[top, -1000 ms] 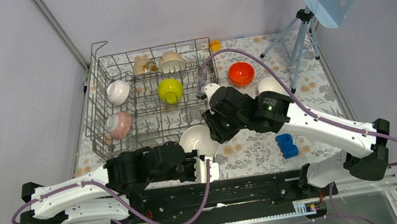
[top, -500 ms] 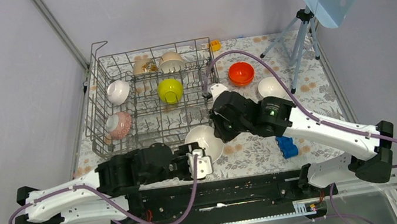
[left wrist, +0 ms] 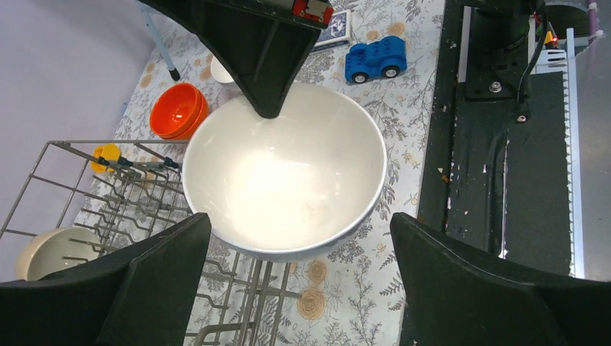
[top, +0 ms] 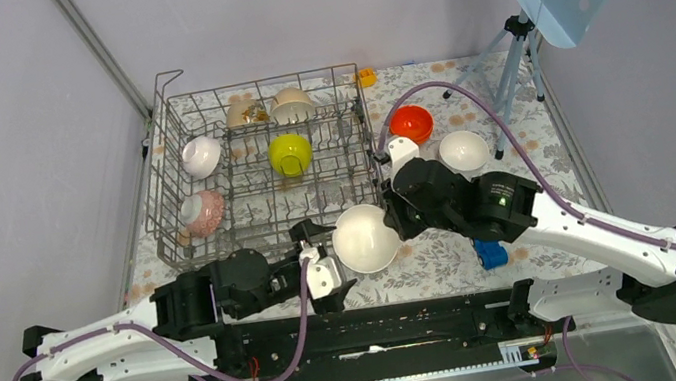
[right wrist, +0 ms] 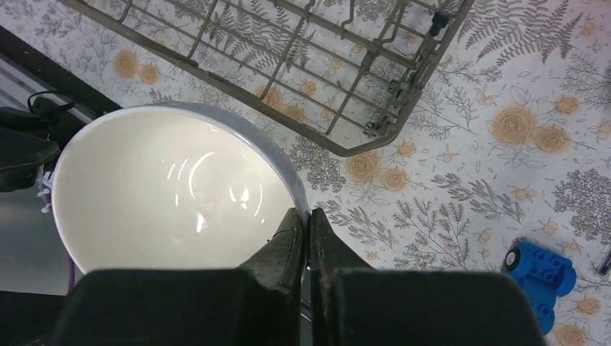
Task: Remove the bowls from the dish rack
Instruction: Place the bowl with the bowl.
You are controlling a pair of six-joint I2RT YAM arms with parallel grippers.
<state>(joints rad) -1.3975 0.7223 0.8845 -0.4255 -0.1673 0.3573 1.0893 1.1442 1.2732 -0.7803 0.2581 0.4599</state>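
Observation:
A plain white bowl (top: 365, 238) hangs just in front of the dish rack (top: 219, 231), over the flowered cloth. My right gripper (right wrist: 308, 225) is shut on its right rim, one finger inside and one outside. My left gripper (left wrist: 299, 281) stands wide open on the bowl's near-left side, with its fingers (left wrist: 144, 288) clear of the white bowl (left wrist: 284, 173). Inside the rack are a white bowl (top: 200, 155), a pink-speckled bowl (top: 203, 214), a yellow-green bowl (top: 290, 153), a beige bowl (top: 291, 104) and a patterned one (top: 244, 114).
An orange-red bowl (top: 410, 124) and a white bowl (top: 462, 150) sit on the cloth right of the rack. A blue toy car (top: 490, 252) lies by the right arm. A small yellow toy (top: 365, 76) and a tripod (top: 506, 54) stand at the back.
My left gripper has opened, let go of the white bowl and risen a little. The right gripper has shut on the bowl's rim and carried it a little to the right.

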